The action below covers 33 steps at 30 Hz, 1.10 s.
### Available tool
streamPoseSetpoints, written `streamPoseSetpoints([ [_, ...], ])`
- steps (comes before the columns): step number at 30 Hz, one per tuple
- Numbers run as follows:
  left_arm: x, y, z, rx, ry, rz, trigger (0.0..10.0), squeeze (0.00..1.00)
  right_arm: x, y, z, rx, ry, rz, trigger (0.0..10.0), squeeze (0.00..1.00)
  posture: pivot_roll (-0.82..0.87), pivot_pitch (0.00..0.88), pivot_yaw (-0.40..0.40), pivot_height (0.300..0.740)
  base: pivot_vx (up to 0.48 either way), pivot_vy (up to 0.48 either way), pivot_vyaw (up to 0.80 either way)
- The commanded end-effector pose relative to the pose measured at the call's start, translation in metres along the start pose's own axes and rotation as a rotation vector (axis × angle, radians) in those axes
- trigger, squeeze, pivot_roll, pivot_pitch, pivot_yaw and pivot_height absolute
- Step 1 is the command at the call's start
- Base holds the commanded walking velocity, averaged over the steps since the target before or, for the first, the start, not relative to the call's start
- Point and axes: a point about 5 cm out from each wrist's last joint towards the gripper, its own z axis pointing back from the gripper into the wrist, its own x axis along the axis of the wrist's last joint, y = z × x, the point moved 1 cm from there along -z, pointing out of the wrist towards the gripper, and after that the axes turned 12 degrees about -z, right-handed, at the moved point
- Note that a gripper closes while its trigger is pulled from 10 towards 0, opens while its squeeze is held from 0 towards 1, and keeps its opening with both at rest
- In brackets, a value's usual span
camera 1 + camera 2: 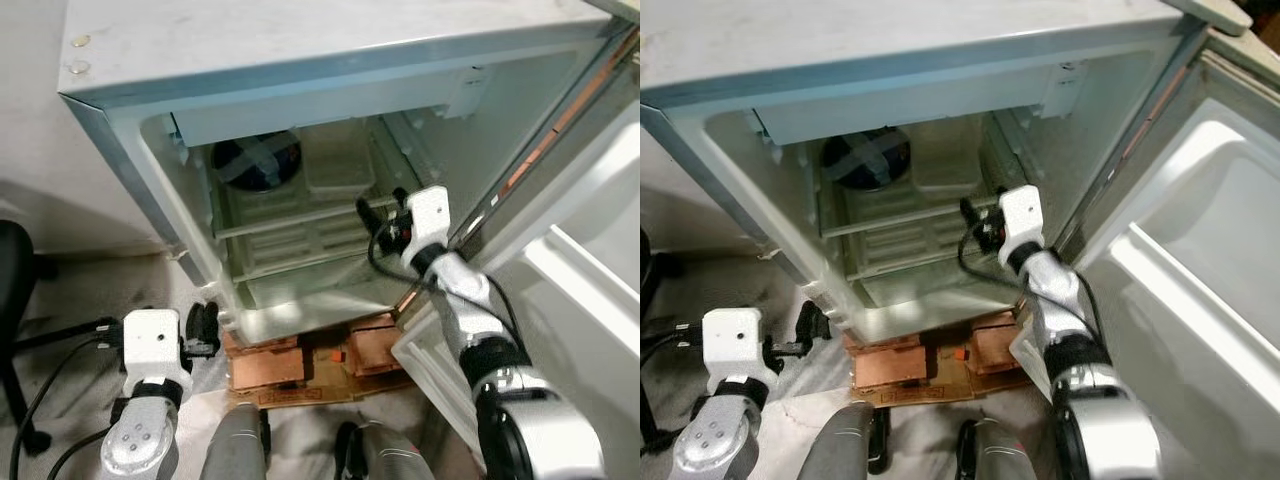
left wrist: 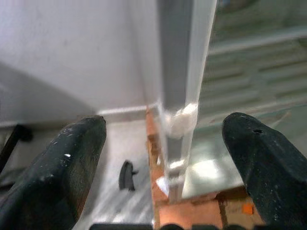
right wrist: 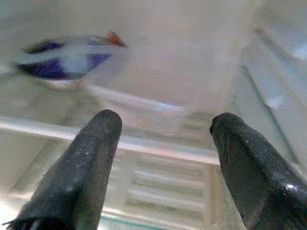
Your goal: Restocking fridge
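**Right gripper empty inside the open fridge, two items on the shelf**

The main risk from here looks like a knock. The right gripper (image 1: 385, 222) sits inside the fridge (image 1: 300, 60), just in front of the shelf (image 1: 290, 222) at centre frame, and its fingers are spread with nothing between them. If it pushes on toward the back it could shove the clear container (image 3: 158, 76), or nudge the dark blue round item (image 1: 258, 160) lying beside it in the upper centre of the cabinet. The cable looped under the right wrist could also catch on the cabinet edge as the arm withdraws. The open door (image 1: 1200, 240), filling the right side of the frame, stands close beside the right forearm, so a wide swing could strike its inner liner.

The right arm reaches forward and up from the lower right, wrist bent so the fingers point into the cabinet, level with the shelf front. The left gripper (image 1: 205, 330) hangs low at the lower left, just outside the fridge's bottom left corner, fingers also apart and empty; its wrist view looks straight at the cabinet's front edge. Cardboard (image 1: 300, 365) lies on the floor beneath the fridge.

Both stocked items appear already placed on the shelf, well inside.
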Motion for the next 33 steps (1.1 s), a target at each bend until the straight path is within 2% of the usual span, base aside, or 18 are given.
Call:
streamPoseSetpoints([
  [1,-0.001,0.0,-0.005,0.003,-0.001,-0.009,10.0,0.0,0.006,0.017,0.003,0.076,-0.032,-0.038,10.0,0.72,0.16,0.115,-0.005,0.74,0.0,0.0,0.0],
  [3,-0.001,0.0,-0.006,0.007,-0.003,-0.008,10.0,0.0,0.007,0.02,0.004,0.077,-0.041,-0.054,10.0,0.72,0.16,0.113,-0.003,0.74,0.0,0.0,0.0],
  [4,-0.001,0.0,-0.009,0.004,-0.004,-0.008,10.0,0.0,0.011,0.025,0.006,0.075,-0.057,-0.11,10.0,0.35,0.16,0.105,0.001,0.74,0.0,0.0,0.0],
  [5,-0.002,0.0,-0.009,0.001,-0.004,-0.008,10.0,0.0,0.013,0.027,0.007,0.067,-0.072,-0.125,10.0,0.0,0.16,0.102,0.003,0.74,0.0,0.0,0.0],
  [8,-0.002,-0.002,-0.011,-0.009,-0.007,-0.01,10.0,0.0,0.023,0.029,0.015,0.005,-0.12,-0.175,10.0,0.0,0.16,0.095,0.01,0.74,-0.081,0.0,0.0],
  [11,-0.003,0.0,-0.012,-0.009,-0.008,-0.013,10.0,0.0,0.026,0.031,0.021,-0.019,-0.129,-0.17,10.0,0.0,0.15,0.091,0.011,0.74,-0.246,0.0,0.0],
  [17,-0.004,-0.001,-0.012,-0.017,-0.007,-0.015,10.0,0.0,0.016,0.03,0.037,-0.08,-0.066,-0.212,10.0,0.0,0.15,0.089,0.009,0.74,-0.247,0.0,0.0],
  [25,-0.005,-0.002,-0.01,-0.017,-0.003,-0.012,10.0,0.0,0.014,0.033,0.036,-0.075,-0.024,-0.215,10.0,0.0,0.16,0.098,0.003,0.74,-0.285,0.0,0.0],
  [33,-0.008,-0.004,-0.005,-0.02,0.011,-0.01,10.0,0.0,0.006,0.035,0.043,-0.08,0.02,-0.214,10.0,0.0,0.15,0.103,0.004,0.74,-0.276,0.0,0.0],
])
